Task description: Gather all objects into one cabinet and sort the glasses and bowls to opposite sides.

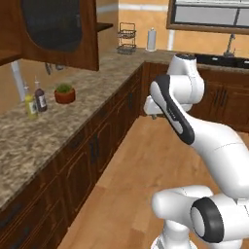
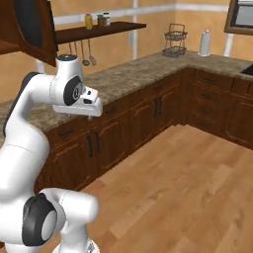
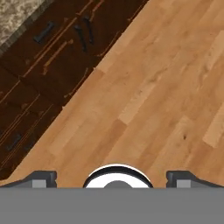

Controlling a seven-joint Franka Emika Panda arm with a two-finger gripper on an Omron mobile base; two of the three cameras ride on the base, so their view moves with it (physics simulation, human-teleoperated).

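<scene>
Gripper (image 3: pixel 112 177) hung wide open, empty, aimed at floor (image 3: pixel 153 100); base cabinets (image 3: pixel 48 65) ahead-left of jaws; likely still travelling toward wall cabinet (image 1: pixel 58 34).

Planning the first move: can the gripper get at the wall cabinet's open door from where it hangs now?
Probably not yet. The open gripper points down at the wooden floor, out from the counter; the cabinet door is up left.

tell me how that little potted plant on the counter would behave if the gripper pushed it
The potted plant looks squat and wide-based, so it would probably slide rather than tip. Its pot looks like terracotta, so likely rigid and breakable. Two bottles stand close beside it, so a push could knock them.
</scene>
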